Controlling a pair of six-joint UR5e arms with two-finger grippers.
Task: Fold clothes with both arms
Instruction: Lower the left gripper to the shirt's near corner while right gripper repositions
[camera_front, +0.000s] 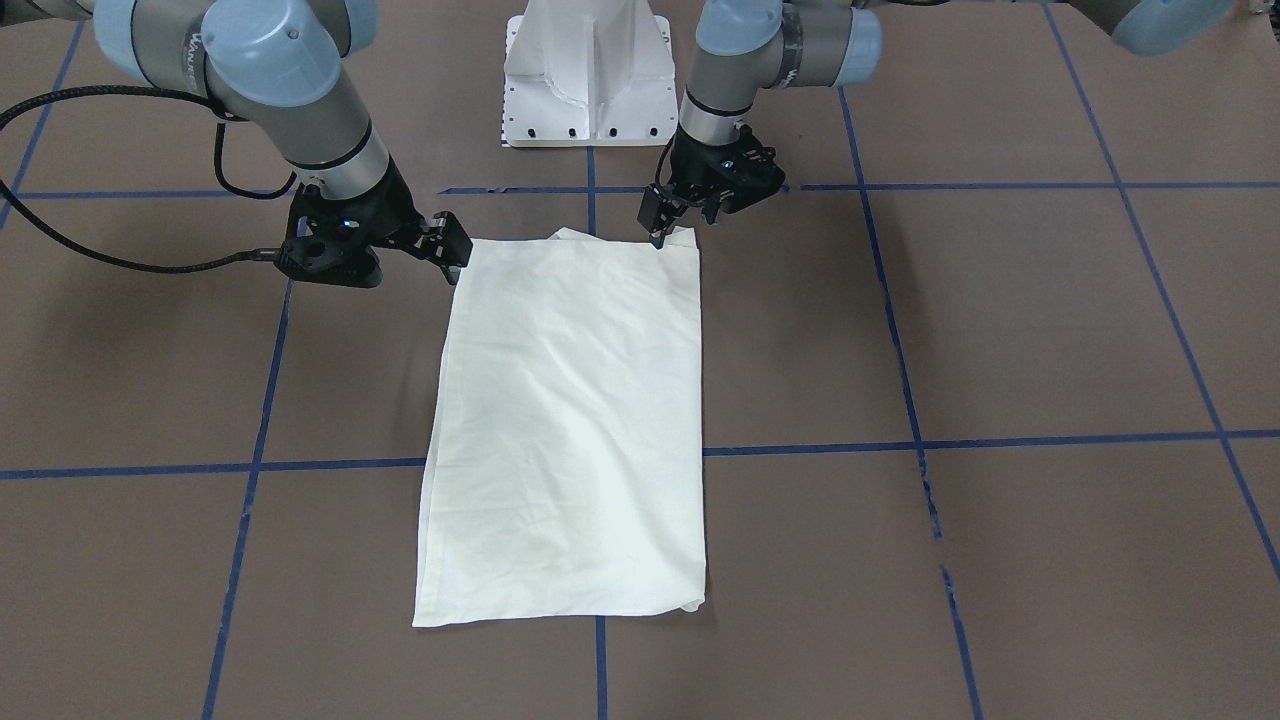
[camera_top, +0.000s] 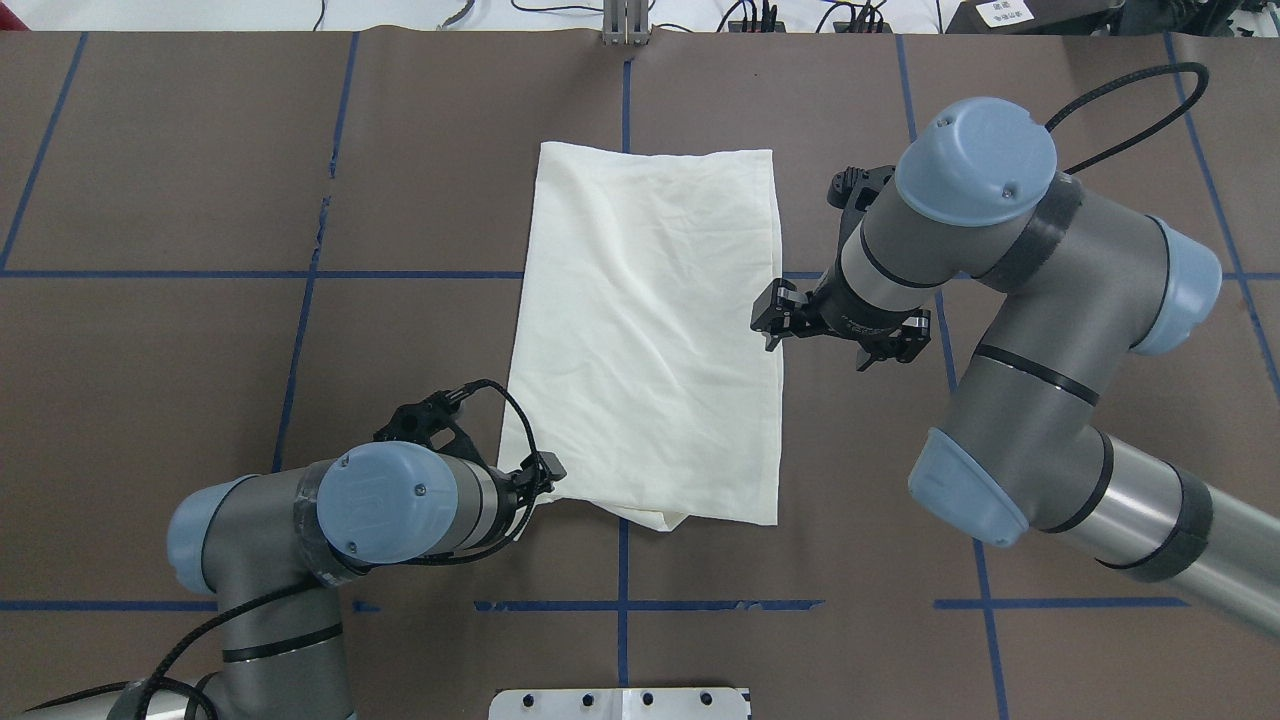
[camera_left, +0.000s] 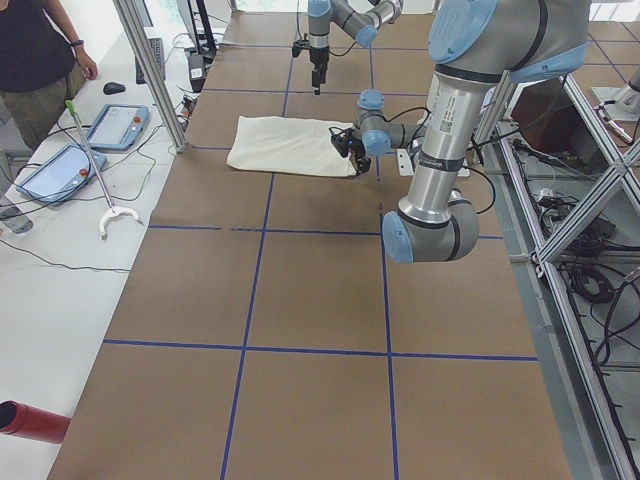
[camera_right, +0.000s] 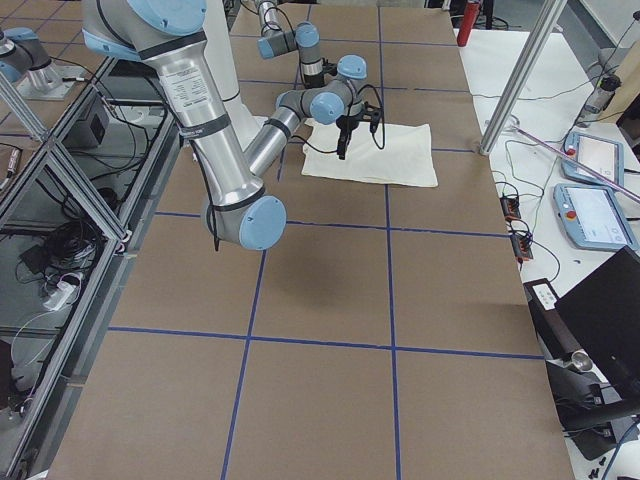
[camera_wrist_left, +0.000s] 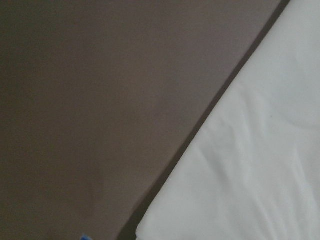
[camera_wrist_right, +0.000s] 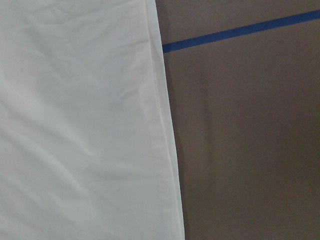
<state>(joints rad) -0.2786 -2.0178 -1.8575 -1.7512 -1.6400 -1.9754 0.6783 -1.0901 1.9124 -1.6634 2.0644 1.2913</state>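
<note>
At table (camera_front: 1000, 330) centre, cloth (camera_front: 570, 420) is lying flat in long rectangle; crosswise folding is likely remaining. Left gripper (camera_front: 665, 225) is hovering at robot-side corner, right gripper (camera_front: 450, 250) beside right edge; jaws of both wide open.

Evenly lit from above, sharp in the fixed views.
Soft shadows on the brown paper-covered bench (camera_front: 1000, 330); slightly overexposed cream cotton cloth (camera_front: 570, 420); dim, soft-focused in both wrist views.
</note>
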